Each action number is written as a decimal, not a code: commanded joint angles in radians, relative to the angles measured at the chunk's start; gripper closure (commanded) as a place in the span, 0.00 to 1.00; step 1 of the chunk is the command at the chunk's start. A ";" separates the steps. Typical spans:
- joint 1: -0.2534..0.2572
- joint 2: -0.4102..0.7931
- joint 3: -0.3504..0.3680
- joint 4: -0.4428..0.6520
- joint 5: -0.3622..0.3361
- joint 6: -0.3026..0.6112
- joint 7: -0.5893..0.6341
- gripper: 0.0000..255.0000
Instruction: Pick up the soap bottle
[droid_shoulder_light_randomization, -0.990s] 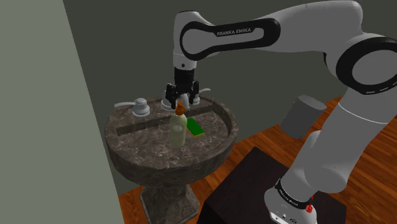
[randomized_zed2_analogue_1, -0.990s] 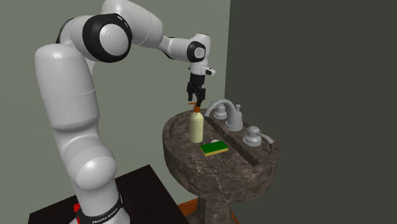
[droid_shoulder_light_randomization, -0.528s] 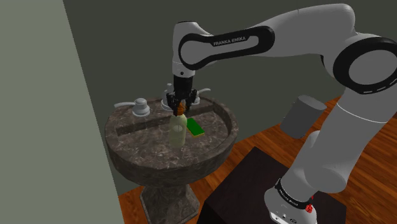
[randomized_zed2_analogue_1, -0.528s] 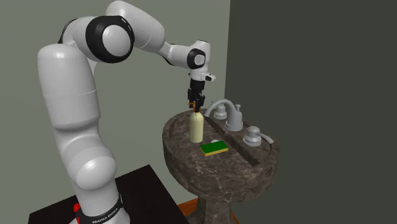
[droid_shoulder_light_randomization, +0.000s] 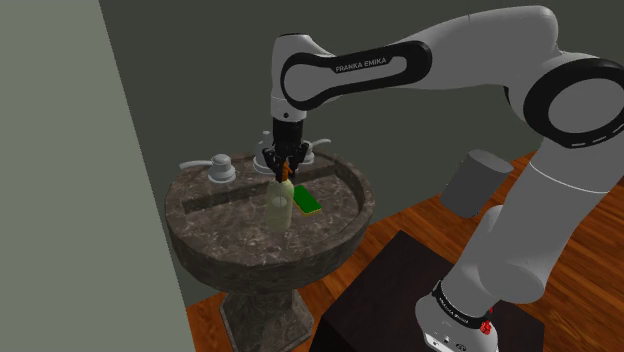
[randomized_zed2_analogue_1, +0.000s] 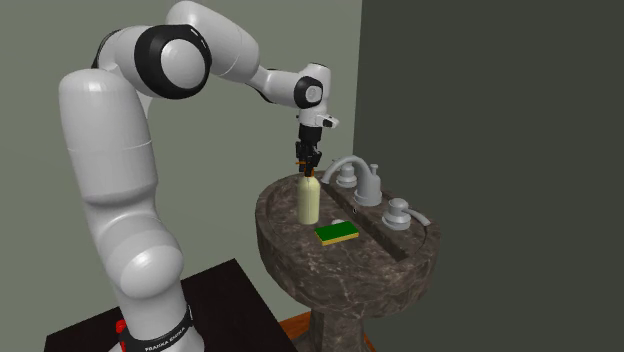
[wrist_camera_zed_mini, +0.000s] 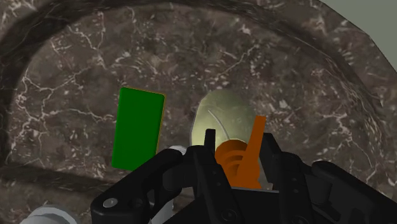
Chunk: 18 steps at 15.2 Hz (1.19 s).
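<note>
Pincer (wrist_camera_zed_mini: 239, 158) closed on the orange pump (wrist_camera_zed_mini: 255, 137) of the pale soap bottle (droid_shoulder_light_randomization: 279, 208), apparently gripping it. The bottle stands upright in the dark marbled sink (droid_shoulder_light_randomization: 215, 245), just beside a green sponge (droid_shoulder_light_randomization: 307, 202).

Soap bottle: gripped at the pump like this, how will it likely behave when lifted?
Clasped by its orange pump alone, the soap bottle will probably swing under the gripper. Tall and narrow, upright in the sink, it looks apt to tip if nudged. Its smooth rounded body may be slippery.
</note>
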<state>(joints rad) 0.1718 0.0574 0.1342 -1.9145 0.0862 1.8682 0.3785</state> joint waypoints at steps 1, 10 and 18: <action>0.000 0.001 0.000 0.001 0.000 0.000 -0.001 1.00; -0.002 -0.018 -0.001 0.099 0.000 -0.117 0.007 1.00; -0.002 -0.022 -0.002 0.177 -0.001 -0.199 0.013 1.00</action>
